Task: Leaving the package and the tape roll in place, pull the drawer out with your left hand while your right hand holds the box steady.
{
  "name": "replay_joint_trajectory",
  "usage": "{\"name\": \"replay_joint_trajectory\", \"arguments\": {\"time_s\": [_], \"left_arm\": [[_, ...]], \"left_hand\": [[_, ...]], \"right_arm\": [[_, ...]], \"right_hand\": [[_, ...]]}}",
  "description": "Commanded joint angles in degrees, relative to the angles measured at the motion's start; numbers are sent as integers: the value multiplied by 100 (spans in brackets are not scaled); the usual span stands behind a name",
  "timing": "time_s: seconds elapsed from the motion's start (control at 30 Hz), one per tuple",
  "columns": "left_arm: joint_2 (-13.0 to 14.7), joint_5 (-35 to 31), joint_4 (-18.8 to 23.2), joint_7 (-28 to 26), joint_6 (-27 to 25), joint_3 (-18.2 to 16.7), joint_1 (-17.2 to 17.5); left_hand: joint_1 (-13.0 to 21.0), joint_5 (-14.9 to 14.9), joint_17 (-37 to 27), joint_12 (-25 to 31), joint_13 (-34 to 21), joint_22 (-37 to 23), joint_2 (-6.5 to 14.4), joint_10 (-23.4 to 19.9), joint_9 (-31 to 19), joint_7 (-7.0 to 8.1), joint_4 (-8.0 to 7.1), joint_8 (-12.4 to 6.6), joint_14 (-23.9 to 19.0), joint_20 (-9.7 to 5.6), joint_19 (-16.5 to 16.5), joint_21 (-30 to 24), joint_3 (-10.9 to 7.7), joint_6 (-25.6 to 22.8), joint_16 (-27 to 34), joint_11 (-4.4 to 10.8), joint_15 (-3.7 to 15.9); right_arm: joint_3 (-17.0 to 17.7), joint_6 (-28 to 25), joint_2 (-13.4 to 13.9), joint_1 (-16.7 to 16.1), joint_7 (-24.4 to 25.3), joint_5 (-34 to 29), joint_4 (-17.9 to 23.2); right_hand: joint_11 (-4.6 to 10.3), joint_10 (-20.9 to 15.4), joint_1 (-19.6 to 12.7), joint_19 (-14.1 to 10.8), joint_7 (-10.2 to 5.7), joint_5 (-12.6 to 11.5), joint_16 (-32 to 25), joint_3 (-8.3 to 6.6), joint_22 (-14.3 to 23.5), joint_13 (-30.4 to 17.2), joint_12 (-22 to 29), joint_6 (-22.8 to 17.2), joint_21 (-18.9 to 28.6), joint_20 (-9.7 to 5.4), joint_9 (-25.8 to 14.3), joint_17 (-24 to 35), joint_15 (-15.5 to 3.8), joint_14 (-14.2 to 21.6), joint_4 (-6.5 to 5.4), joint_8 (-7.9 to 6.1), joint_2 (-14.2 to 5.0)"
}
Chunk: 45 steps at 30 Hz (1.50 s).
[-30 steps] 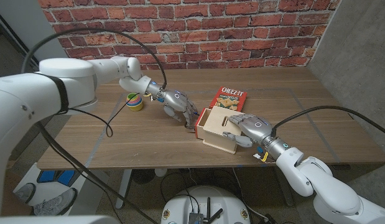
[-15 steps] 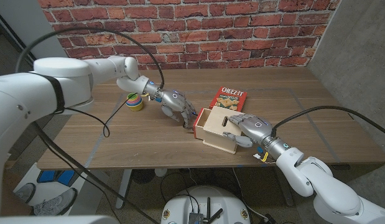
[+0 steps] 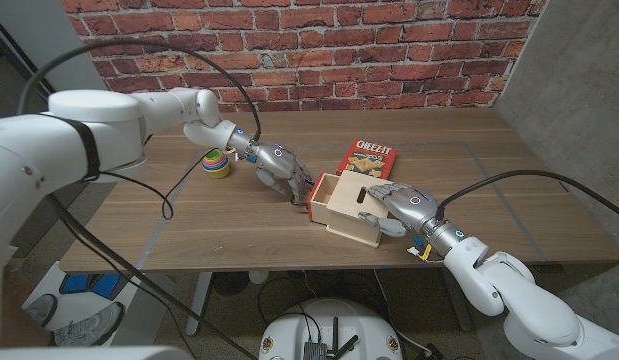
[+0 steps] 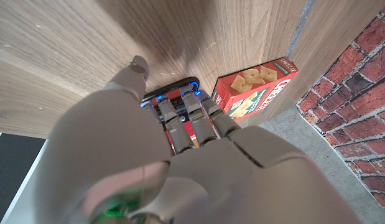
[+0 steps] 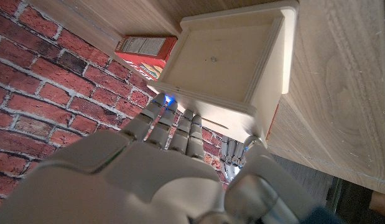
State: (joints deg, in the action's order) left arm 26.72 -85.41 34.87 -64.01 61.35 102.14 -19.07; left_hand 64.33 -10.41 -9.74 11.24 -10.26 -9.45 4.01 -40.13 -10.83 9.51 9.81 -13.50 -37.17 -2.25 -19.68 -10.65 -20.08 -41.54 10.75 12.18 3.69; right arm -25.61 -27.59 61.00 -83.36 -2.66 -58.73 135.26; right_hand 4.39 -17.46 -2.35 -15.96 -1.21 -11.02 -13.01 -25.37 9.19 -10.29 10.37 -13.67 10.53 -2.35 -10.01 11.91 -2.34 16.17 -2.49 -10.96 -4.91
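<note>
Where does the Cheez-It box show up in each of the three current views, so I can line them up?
Head view: Cheez-It box lies flat on the table, behind the wooden drawer box.
Left wrist view: Cheez-It box beyond the left hand fingertips, by the table edge.
Right wrist view: one end shows past the drawer.
Shared landmark: the brick wall.

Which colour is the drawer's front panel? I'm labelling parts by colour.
Red, on the drawer front that the left hand holds; the head view shows it best.
</note>
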Motion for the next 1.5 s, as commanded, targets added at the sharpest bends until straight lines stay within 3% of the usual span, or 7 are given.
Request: {"name": "replay_joint_trajectory", "arguments": {"time_s": [0.03,0.6,1.5], "left_arm": [[1,-17,-81,1,16,67,-27],[114,-30,-10,1,19,113,-68],[24,-212,-381,1,-72,199,-128]], "left_hand": [[64,-25,-15,-11,-14,-20,23,-39,-17,10,2,34,-57,-921,-41,-22,16,-48,-14,-10,984],[75,-25,-15,-16,-15,-21,34,-56,-20,13,0,42,-78,-921,-46,-23,15,-68,-19,-11,986],[86,-24,-6,-29,-15,-22,67,-65,-25,-6,-7,70,-122,-919,-54,-24,7,-67,-30,-13,988]], "right_arm": [[-36,6,-34,47,36,1,-61],[-99,-166,-108,37,7,-192,-51],[-147,-85,-130,156,3,-263,-140]], "right_hand": [[-12,-12,22,-72,-5,15,27,-40,28,-16,24,4,19,-317,-13,6,-245,3,1,24,-157],[-14,-28,-1,-111,5,20,26,-70,28,-16,32,-4,28,-320,-13,8,-240,23,21,19,-172],[-36,-68,-3,-152,15,34,15,-91,28,-16,43,-61,31,-333,-14,34,-252,40,37,1,-189]]}}
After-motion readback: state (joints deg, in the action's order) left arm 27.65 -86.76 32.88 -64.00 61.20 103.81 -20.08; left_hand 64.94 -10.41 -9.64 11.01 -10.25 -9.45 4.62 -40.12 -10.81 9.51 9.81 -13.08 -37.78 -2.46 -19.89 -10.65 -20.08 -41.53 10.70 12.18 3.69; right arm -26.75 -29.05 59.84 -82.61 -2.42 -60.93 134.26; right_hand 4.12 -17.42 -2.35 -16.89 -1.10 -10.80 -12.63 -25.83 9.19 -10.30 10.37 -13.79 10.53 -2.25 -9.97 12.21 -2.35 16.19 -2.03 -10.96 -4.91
